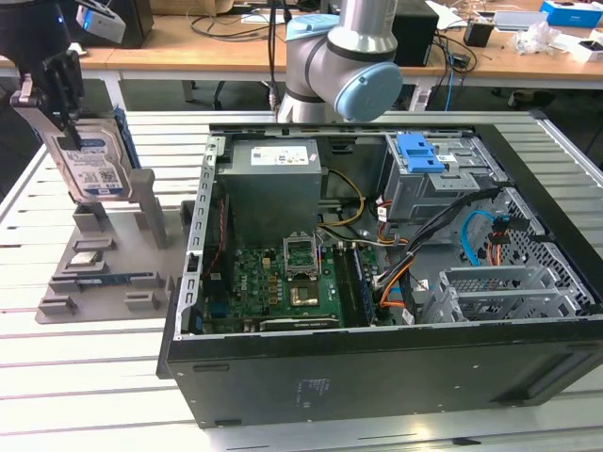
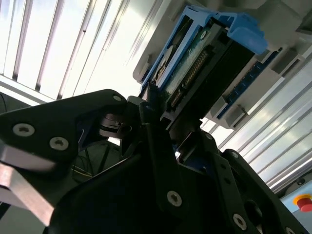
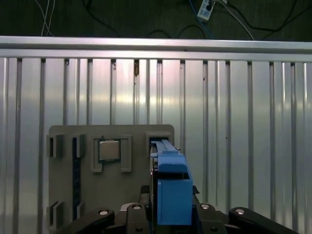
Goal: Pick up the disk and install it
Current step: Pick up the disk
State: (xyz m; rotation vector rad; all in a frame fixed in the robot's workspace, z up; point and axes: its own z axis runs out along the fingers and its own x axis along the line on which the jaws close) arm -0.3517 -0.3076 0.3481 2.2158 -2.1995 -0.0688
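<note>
The disk (image 1: 94, 160), a silver drive with a white-and-blue label in a blue carrier, stands on edge over the grey fixture (image 1: 104, 273) at the exterior view's left. My gripper (image 1: 58, 118) is shut on its upper end. In the second wrist view the black fingers (image 2: 151, 146) clamp the disk (image 2: 195, 68), whose connector edge faces the camera. The first wrist view has the blue carrier of the disk (image 3: 171, 185) between the fingertips of the gripper (image 3: 171, 214), with the fixture (image 3: 122, 204) below.
The open computer case (image 1: 377, 358) lies on the slatted metal table, with a blue bracket (image 1: 419, 155) on its drive bay and a grey power-supply box (image 1: 273, 179). The arm's base (image 1: 344, 66) stands behind the case. A processor chip (image 3: 109, 150) sits on the fixture.
</note>
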